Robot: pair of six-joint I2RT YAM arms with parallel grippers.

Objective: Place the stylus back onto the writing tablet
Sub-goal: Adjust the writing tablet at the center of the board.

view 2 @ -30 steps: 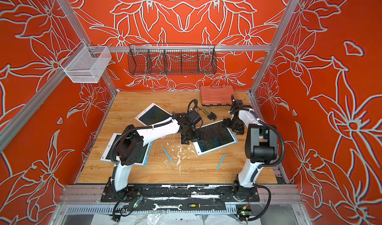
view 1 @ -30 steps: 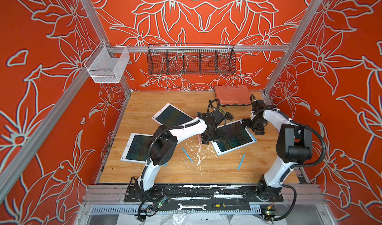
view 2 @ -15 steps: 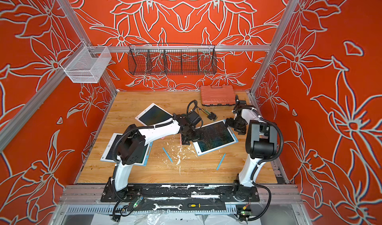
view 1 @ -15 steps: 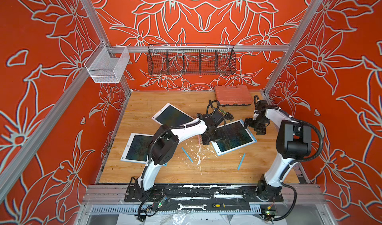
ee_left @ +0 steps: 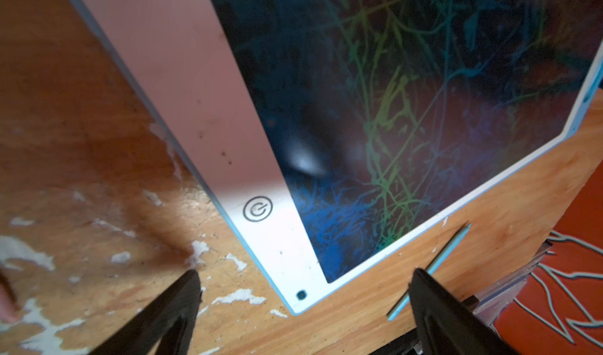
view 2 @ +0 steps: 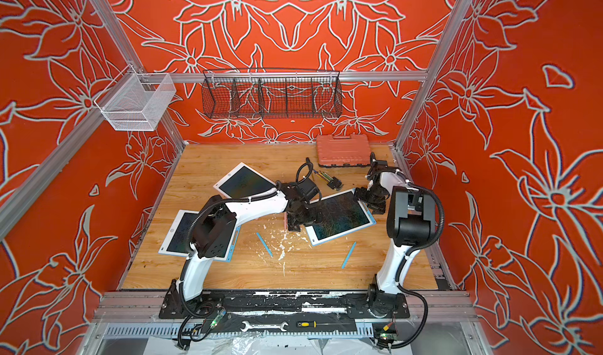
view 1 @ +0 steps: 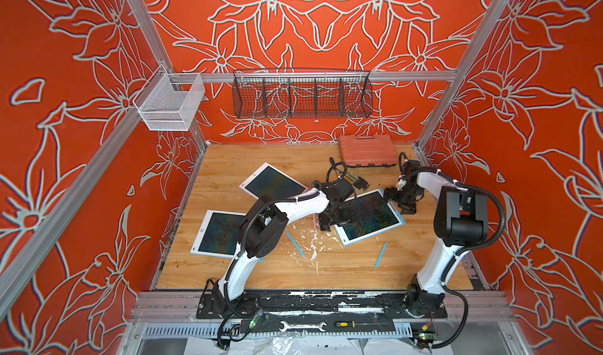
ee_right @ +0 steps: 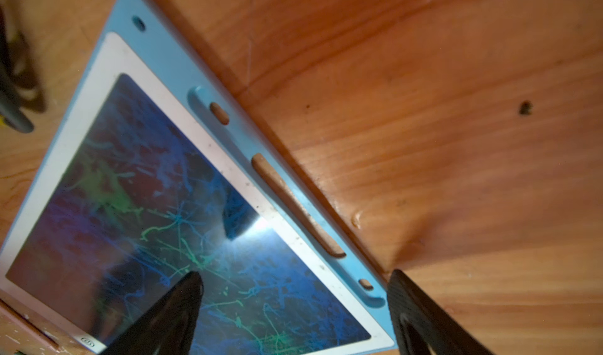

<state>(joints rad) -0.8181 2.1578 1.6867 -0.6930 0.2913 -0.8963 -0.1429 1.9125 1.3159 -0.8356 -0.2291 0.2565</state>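
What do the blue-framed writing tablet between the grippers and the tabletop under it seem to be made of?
The blue-framed writing tablet looks like moulded matte plastic with rounded slots in its rim; its dark screen is glossy, showing glare.
The wooden tabletop shows grain, probably varnished wood or laminate, with white flecks that could be chipped finish.

A robot test cell: aluminium frame (view 1: pixel 326 76), patterned walls, wooden tabletop (view 1: pixel 261 272).

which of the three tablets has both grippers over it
The tablet nearest the right arm: the left gripper and the right gripper sit at its opposite ends. The other two tablets have none.
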